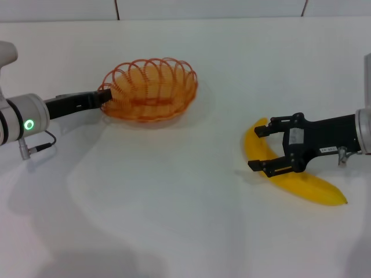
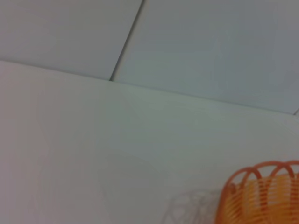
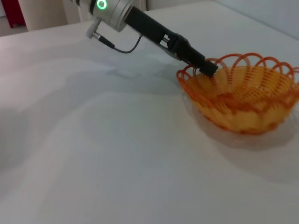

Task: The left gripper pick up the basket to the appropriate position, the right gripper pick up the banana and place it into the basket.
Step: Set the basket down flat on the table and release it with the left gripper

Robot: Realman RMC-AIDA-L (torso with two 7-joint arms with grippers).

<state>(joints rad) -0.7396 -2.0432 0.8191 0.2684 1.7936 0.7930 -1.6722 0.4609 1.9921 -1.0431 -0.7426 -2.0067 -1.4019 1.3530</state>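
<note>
The orange wire basket (image 1: 149,90) is at the back left of the white table, also seen in the left wrist view (image 2: 261,196) and the right wrist view (image 3: 243,95). My left gripper (image 1: 105,96) reaches in from the left and is shut on the basket's near-left rim (image 3: 208,70). A pale shadow spreads under the basket. The yellow banana (image 1: 307,184) lies flat on the table at the right. My right gripper (image 1: 261,147) stands open at the banana's upper end, both fingers above it, and hides the banana's middle.
The white table (image 1: 174,191) spreads wide between basket and banana. A tiled wall (image 2: 140,37) rises behind the table's far edge. A black cable (image 1: 40,145) loops from my left arm's cuff.
</note>
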